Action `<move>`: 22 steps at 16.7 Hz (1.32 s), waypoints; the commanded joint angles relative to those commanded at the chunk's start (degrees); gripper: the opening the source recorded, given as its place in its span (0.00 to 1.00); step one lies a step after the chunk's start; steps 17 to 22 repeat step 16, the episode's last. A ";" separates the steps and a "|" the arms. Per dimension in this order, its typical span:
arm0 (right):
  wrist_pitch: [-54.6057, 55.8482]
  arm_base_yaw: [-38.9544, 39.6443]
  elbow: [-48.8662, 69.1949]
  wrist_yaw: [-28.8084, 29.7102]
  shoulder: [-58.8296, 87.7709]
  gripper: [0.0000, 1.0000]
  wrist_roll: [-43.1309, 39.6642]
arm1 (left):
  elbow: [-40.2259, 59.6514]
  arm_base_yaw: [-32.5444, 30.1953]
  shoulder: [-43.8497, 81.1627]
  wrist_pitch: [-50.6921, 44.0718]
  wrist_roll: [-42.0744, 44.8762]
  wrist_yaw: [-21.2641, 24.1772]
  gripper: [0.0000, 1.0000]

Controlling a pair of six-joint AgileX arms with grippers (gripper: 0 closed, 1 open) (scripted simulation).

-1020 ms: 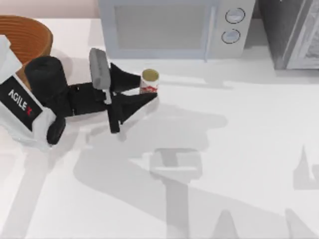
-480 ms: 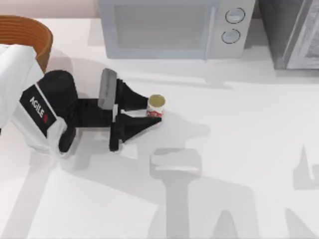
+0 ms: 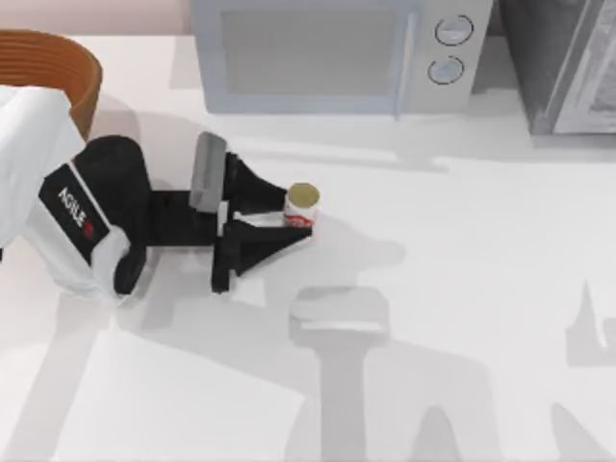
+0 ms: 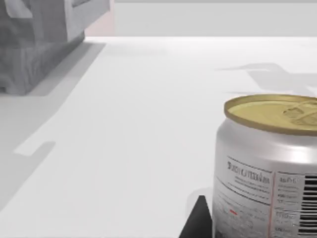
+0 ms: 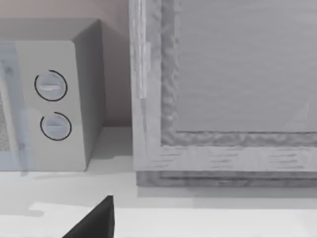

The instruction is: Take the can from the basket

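The can (image 3: 301, 204), white with a red band and a pale yellow top, stands upright on the white table in front of the microwave, well outside the basket. My left gripper (image 3: 296, 216) is shut on it, one black finger on each side. Up close in the left wrist view, the can (image 4: 270, 163) has a black fingertip (image 4: 198, 220) beside it. The orange-brown woven basket (image 3: 72, 63) sits at the table's far left corner, partly hidden by my left arm. One dark fingertip (image 5: 96, 220) of my right gripper pokes into the right wrist view.
A grey microwave (image 3: 327, 53) stands along the back edge, just behind the can. A grey cabinet (image 3: 568, 63) is at the back right. Open white tabletop (image 3: 462, 289) stretches to the right and front of the can.
Over the last second my left arm carried the can a little right and toward the front, away from the basket. In the last half second nothing visibly moved.
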 joint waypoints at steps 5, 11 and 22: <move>0.00 0.00 0.00 0.00 0.00 1.00 0.00 | 0.00 0.00 0.00 0.00 0.00 0.00 0.60; 0.00 0.00 0.00 0.00 0.00 1.00 0.00 | 0.00 0.00 0.00 0.00 0.00 0.00 1.00; 0.00 0.00 0.00 0.00 0.00 1.00 0.00 | 0.00 0.00 0.00 0.00 0.00 0.00 1.00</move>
